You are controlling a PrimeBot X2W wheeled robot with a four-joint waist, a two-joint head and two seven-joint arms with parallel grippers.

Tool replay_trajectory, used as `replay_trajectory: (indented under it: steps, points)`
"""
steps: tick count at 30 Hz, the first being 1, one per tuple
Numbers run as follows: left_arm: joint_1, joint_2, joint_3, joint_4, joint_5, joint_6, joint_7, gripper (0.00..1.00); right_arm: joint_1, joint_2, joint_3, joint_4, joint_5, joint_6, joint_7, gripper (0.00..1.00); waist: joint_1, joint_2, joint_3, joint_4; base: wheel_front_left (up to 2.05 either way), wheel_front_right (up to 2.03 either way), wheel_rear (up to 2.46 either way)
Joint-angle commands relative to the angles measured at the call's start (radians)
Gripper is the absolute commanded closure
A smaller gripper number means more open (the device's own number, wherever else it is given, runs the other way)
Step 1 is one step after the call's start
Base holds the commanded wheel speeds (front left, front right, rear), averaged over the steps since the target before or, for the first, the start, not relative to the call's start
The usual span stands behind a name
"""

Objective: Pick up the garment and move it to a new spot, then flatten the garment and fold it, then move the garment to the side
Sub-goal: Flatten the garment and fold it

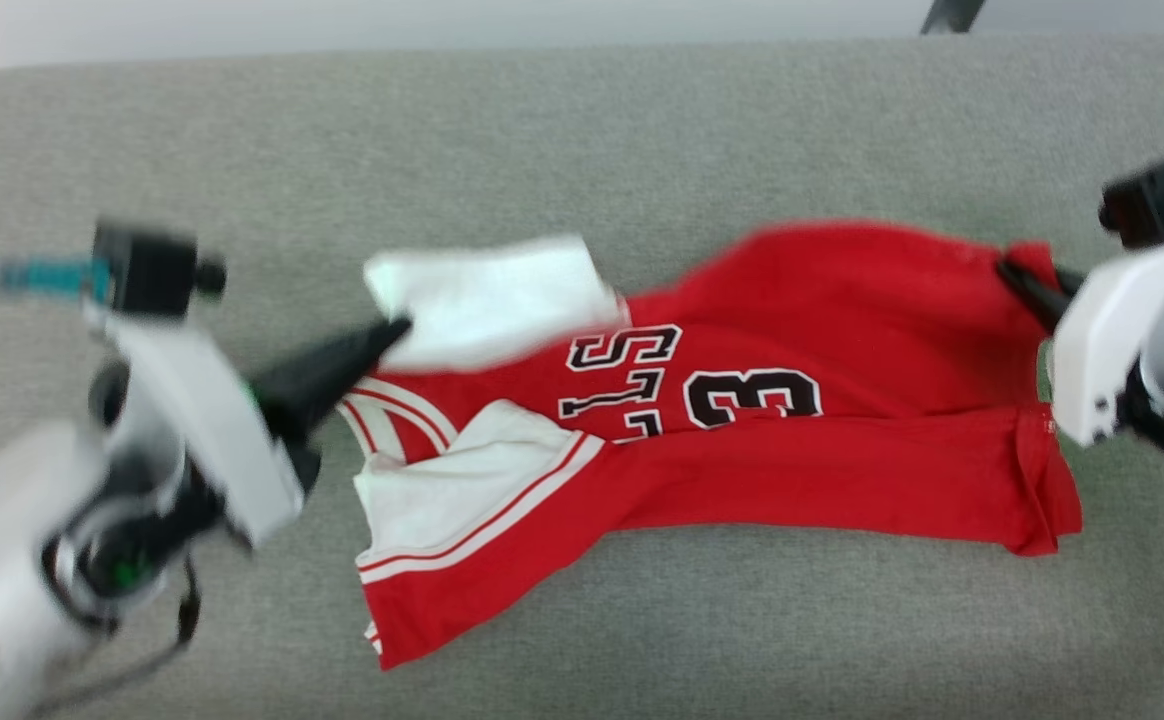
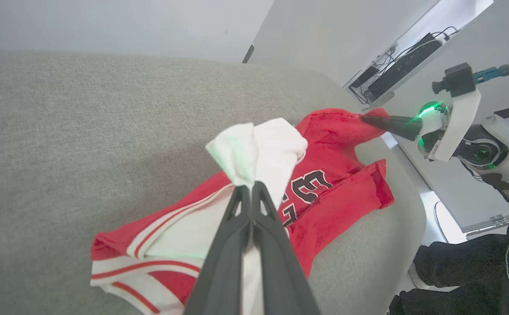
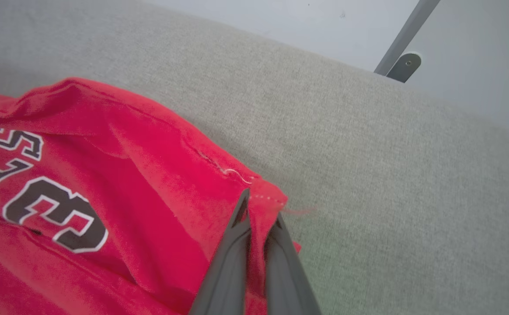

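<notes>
We see shirt point(image 1: 792, 470) lying lengthwise across grey cushion point(image 1: 642, 130), lettering up, near long edge lapped over, collar end rumpled. Our left gripper point(image 1: 397, 328) is clamped on white sleeve point(image 1: 487, 300), sleeve raised off cushion. Our right gripper point(image 1: 1017, 275) is pinched on far hem corner, red cloth between fingers. We judge step as folding: 2 ends held, far side not lapped over yet. Next move calls for moving arms together toward near side, laying far side over shirt, then opening both grippers.

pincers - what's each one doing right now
Left pincer: closed, holding the white sleeve of the shirt.
Right pincer: closed, holding the shirt's red hem corner.
</notes>
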Motion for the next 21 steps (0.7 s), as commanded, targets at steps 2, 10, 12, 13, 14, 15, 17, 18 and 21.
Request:
replay_trajectory:
  steps: [2,10,12,13,14,15,17,18,21]
  points:
    - [0.072,0.033,-0.005,-0.043,-0.005,-0.003,-0.048,1.0,0.06,-0.025,-0.01,-0.025,0.014,-0.002,-0.004,1.0,0.0,-0.0001,-0.025,0.023,0.0,0.0,0.0]
    - [0.241,0.063,-0.027,-0.093,-0.03,0.0,-0.172,1.0,0.226,-0.068,-0.085,-0.092,0.033,-0.002,0.01,1.0,0.0,-0.0001,-0.031,0.041,0.0,0.0,0.0]
    - [0.254,0.046,-0.03,-0.074,-0.032,0.006,-0.187,1.0,0.245,-0.058,-0.104,-0.096,0.024,-0.002,0.015,1.0,0.0,-0.0001,-0.028,0.041,0.0,0.0,0.0]
    - [0.255,0.036,-0.031,-0.06,-0.03,0.013,-0.194,1.0,0.249,-0.05,-0.108,-0.095,0.017,-0.002,0.014,1.0,0.0,-0.0001,-0.026,0.039,0.0,0.0,0.0]
    - [0.252,0.024,-0.028,-0.038,-0.028,0.024,-0.201,1.0,0.251,-0.04,-0.115,-0.09,0.011,-0.002,0.016,1.0,0.0,-0.0001,-0.024,0.038,0.0,0.0,0.0]
    - [0.246,0.012,-0.029,-0.017,-0.021,0.035,-0.206,1.0,0.25,-0.029,-0.12,-0.082,0.006,-0.002,0.02,1.0,0.0,-0.0001,-0.021,0.036,0.0,0.0,0.0]
    - [0.23,-0.019,-0.028,0.027,-0.012,0.051,-0.214,1.0,0.24,-0.007,-0.119,-0.064,-0.006,-0.002,0.029,1.0,0.0,-0.0001,-0.014,0.033,0.0,0.0,0.0]
    - [0.225,-0.034,-0.027,0.047,-0.011,0.055,-0.219,1.0,0.232,0.003,-0.118,-0.055,-0.01,-0.002,0.034,1.0,0.0,-0.0001,-0.01,0.031,0.0,0.0,0.0]
    - [0.211,-0.067,-0.036,0.107,0.011,0.06,-0.221,1.0,0.219,0.029,-0.115,-0.02,-0.022,-0.002,0.039,1.0,0.0,-0.0001,0.0,0.027,0.0,0.0,0.0]
